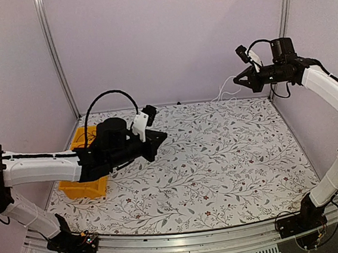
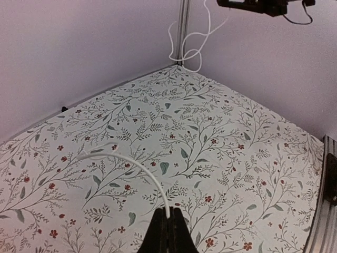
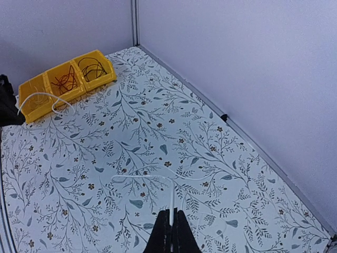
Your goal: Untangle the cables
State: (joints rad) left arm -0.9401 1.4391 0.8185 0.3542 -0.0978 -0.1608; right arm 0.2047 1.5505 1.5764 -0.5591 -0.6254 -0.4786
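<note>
My left gripper (image 2: 169,217) is shut on a thin white cable (image 2: 131,164) that arcs away to the left above the table. In the top view this gripper (image 1: 158,137) is beside the yellow bin (image 1: 86,187). My right gripper (image 3: 172,215) is shut on another thin white cable (image 3: 158,178), held high at the back right corner (image 1: 237,81), its loops hanging down (image 1: 225,91). Those loops also show in the left wrist view (image 2: 185,46). Thin red wires (image 3: 65,81) and black wires (image 3: 93,68) lie in separate compartments of the bin (image 3: 105,79).
The floral table cover (image 1: 220,157) lies between the arms. Purple walls and metal corner posts (image 1: 54,54) close the back and sides. The left arm's thick black cable (image 1: 109,96) loops above the bin.
</note>
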